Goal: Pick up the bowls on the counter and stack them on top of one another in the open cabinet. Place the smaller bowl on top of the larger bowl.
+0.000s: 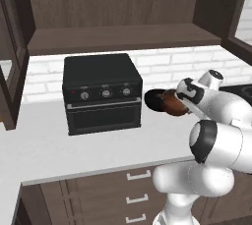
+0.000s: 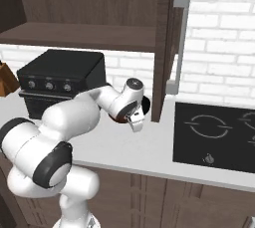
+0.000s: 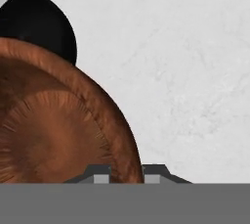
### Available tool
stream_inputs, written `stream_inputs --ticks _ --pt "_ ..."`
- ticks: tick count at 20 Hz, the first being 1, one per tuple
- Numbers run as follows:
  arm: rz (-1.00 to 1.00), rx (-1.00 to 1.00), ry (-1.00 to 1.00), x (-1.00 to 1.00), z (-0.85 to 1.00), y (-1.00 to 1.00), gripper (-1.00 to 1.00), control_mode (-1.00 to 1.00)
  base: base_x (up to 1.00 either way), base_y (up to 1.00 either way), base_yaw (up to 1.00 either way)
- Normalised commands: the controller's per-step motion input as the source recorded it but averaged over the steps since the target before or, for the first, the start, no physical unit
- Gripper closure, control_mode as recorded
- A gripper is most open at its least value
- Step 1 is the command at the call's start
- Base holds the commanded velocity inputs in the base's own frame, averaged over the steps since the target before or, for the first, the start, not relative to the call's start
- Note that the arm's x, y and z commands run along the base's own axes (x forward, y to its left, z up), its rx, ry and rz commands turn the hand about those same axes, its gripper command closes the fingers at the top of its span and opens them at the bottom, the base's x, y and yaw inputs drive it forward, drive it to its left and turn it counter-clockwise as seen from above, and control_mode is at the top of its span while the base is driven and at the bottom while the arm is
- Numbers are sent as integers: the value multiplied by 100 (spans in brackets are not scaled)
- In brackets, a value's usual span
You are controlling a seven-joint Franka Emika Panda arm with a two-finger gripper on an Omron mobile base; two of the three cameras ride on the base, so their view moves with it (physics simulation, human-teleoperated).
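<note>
Hard to read in the left base view: the end effector, partly tucked behind the white forearm there, with only two small dark tips rising at the bottom of the hand view. Straddling the rim of the reddish-brown bowl, one fingertip inside the rim, the other outside; narrow around that rim, though actual contact cannot be confirmed. Cut off at the left and bottom edges of the hand view, that brown bowl. Partly covered behind it, the black bowl, touching or just beside it on the white tabletop. From the left base view, both bowls glimpsed together just right of the black toaster oven, half masked by the wrist. From the right base view, only a dark sliver of the black bowl under the hand, near the cabinet's side panel. Overhead, the open cabinet with its plain wood shelf. Further right on the tabletop, a black cooktop.
</note>
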Motion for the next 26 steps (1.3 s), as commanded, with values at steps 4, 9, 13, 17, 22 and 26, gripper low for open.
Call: stream_inputs --ticks 4,9,13,17,22,26 --pt "-11 9 -13 69 59 -23 100 -100 0 0 0" --pt "-5 5 0 91 16 -12 100 -100 0 0 0" --pt "-8 7 6 47 -11 0 100 -100 0 0 0" --pt "-11 6 4 57 -4 0 100 -100 0 0 0" --pt "-4 0 8 64 -24 0 100 -100 0 0 0" --pt "-2 -1 10 74 -38 0 100 -100 0 0 0"
